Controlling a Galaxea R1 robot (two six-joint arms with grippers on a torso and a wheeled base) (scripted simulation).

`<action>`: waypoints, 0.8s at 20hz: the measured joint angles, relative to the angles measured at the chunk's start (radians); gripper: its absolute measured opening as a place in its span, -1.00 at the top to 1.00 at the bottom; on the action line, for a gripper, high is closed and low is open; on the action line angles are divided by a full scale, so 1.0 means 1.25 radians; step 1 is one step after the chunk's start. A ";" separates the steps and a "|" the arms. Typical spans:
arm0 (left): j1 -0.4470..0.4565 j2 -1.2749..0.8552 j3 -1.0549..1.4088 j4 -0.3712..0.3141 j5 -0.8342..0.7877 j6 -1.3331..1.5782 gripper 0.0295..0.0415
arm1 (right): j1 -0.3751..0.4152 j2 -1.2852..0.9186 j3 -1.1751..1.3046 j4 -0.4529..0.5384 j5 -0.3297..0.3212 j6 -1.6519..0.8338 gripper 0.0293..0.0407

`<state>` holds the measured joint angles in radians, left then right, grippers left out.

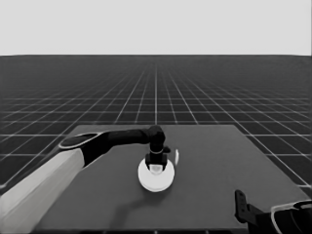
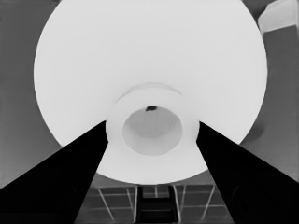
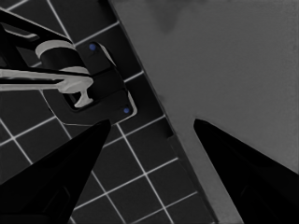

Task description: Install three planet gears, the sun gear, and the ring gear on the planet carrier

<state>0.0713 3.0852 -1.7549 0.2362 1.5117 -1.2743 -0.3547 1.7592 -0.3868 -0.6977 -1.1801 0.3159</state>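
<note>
One white round part lies at the table's middle; by its size it is the larger round part, the ring gear. A raised hub with a hollow centre stands on it. My left gripper hangs straight above it. Its two fingers press the hub's opposite sides, so the left gripper is shut on the part. The planet gears, the sun gear and the planet carrier are hidden or out of view. My right gripper waits at the table's near right corner, and the right gripper is open and holds nothing.
A thin white piece stands just right of the round part, apart from it; it also shows as the thin white piece in the left wrist view. Dark machinery with blue lights sits past the table's edge.
</note>
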 joint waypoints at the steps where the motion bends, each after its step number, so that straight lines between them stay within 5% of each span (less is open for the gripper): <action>1: 0.000 0.000 0.000 0.000 0.000 0.007 0.11 | 0.000 0.000 0.000 0.000 0.000 0.000 -0.61; 16: 0.009 -0.002 -0.001 0.000 0.000 0.112 0.11 | 0.000 0.000 0.000 0.000 0.000 0.000 -0.61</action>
<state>0.0821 3.0831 -1.7566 0.2362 1.5113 -1.1346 -0.3547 1.7592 -0.3868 -0.6977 -1.1801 0.3159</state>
